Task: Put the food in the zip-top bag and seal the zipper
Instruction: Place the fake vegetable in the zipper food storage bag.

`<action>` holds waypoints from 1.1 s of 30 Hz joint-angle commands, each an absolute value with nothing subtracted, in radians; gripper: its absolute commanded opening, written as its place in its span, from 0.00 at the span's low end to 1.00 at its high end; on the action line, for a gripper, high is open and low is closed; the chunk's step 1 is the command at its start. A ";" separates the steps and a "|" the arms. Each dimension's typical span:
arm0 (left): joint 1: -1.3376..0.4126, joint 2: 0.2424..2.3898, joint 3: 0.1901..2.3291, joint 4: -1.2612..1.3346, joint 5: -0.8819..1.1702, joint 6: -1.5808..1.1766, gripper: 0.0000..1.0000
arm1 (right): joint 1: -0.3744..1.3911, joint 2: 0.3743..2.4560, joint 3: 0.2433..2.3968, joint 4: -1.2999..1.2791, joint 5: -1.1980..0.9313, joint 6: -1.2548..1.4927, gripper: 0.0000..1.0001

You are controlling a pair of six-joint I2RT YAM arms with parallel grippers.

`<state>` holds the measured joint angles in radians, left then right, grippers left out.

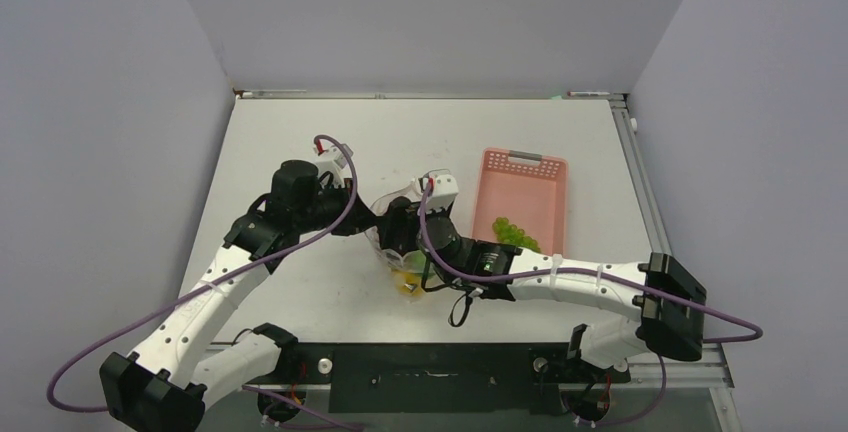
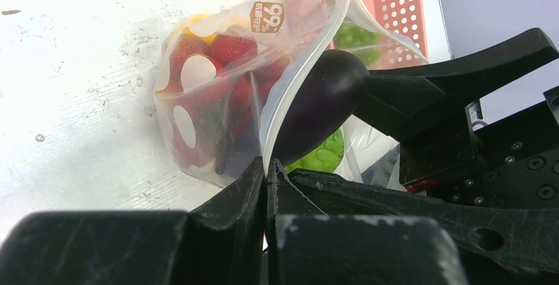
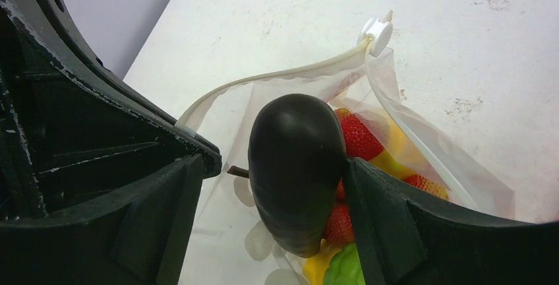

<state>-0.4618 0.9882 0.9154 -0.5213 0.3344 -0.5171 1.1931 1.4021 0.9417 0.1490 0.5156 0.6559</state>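
Note:
The zip-top bag lies on the table with its mouth held apart. My left gripper is shut on the bag's rim by the zipper. Red strawberries, a yellow piece and a green leafy piece lie inside. A dark eggplant hangs in the mouth between the fingers of my right gripper. It touches the right finger and stands apart from the left one, so the gripper is open. A green grape cluster sits in the pink basket.
The pink basket stands just right of the bag, close to my right arm. The white zipper slider sits at the far end of the mouth. Grey walls close in the table on three sides.

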 commanded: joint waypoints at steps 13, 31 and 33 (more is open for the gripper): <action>-0.465 0.988 0.954 -0.445 0.376 -0.519 0.00 | 1.088 1.340 1.178 -0.147 0.447 0.617 0.74; -0.465 0.997 0.976 -0.463 0.379 -0.503 0.00 | 1.008 1.465 1.373 -0.430 0.204 0.612 0.42; -0.465 0.998 0.977 -0.464 0.380 -0.503 0.00 | 1.008 1.469 1.377 -0.446 0.210 0.611 0.41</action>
